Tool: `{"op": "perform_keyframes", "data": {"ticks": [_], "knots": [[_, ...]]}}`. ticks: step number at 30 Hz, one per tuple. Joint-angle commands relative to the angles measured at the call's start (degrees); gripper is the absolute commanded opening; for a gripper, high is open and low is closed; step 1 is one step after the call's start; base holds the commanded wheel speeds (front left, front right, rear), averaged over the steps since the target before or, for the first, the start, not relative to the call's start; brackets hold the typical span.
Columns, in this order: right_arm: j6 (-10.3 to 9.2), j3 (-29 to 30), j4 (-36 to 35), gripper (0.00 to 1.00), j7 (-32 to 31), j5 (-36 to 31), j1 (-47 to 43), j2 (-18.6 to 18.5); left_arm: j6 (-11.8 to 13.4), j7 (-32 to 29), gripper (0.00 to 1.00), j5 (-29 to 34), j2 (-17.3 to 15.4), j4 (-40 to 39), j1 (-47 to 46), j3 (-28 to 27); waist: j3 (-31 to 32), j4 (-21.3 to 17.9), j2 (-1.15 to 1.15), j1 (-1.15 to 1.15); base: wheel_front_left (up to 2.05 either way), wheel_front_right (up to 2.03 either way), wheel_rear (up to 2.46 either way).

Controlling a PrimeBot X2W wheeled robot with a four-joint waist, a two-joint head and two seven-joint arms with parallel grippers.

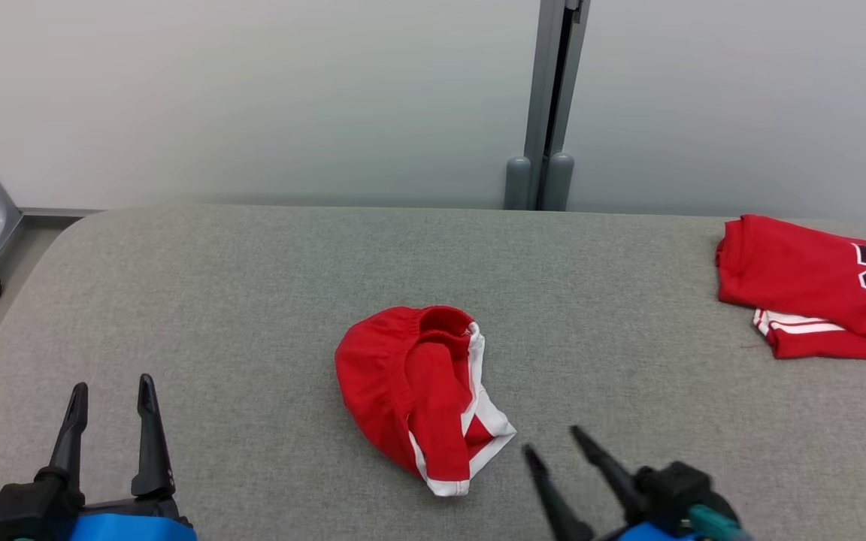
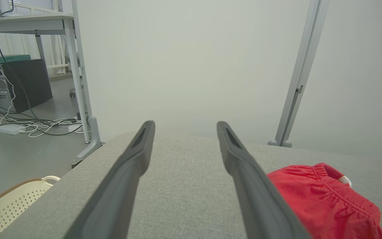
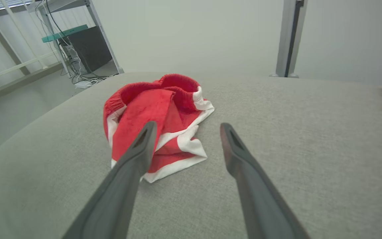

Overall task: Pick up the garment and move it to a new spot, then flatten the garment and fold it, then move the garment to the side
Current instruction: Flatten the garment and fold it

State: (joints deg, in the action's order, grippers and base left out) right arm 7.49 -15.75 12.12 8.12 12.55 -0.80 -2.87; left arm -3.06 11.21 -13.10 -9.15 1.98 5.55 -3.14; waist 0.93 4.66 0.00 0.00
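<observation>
A crumpled red garment with white trim lies bunched in the middle of the grey padded table. My right gripper hovers open just right of its near corner, fingers aimed at it; the right wrist view has the garment just beyond and left of the fingertips. My left gripper stands open at the near left, well away from the cloth. In the left wrist view the garment lies to the right of the open left gripper.
A folded red jersey with black numerals lies at the table's far right. A grey partition post stands behind the table. A cream perforated basket sits on the floor off the left edge, with a desk and cables beyond.
</observation>
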Motion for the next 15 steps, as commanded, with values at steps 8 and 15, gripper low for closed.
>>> {"op": "perform_keyframes", "data": {"ticks": [8, 15], "knots": [[0.01, -13.7, 10.0, 1.00, 0.8, 3.1, 7.6, -0.1, 0.1, 1.2, 1.00, -0.3, 0.3, 0.9, -2.7, 1.0, -2.7, 2.9, 0.00, 0.00, 0.00, 0.00, 0.00], [0.01, -17.3, 18.8, 1.00, 3.6, 4.8, 13.4, -0.1, -0.2, 2.2, 1.00, -0.7, 0.4, 2.4, -4.4, 1.3, -5.0, 4.9, 0.00, 0.00, 0.00, 0.00, 0.00]]}}
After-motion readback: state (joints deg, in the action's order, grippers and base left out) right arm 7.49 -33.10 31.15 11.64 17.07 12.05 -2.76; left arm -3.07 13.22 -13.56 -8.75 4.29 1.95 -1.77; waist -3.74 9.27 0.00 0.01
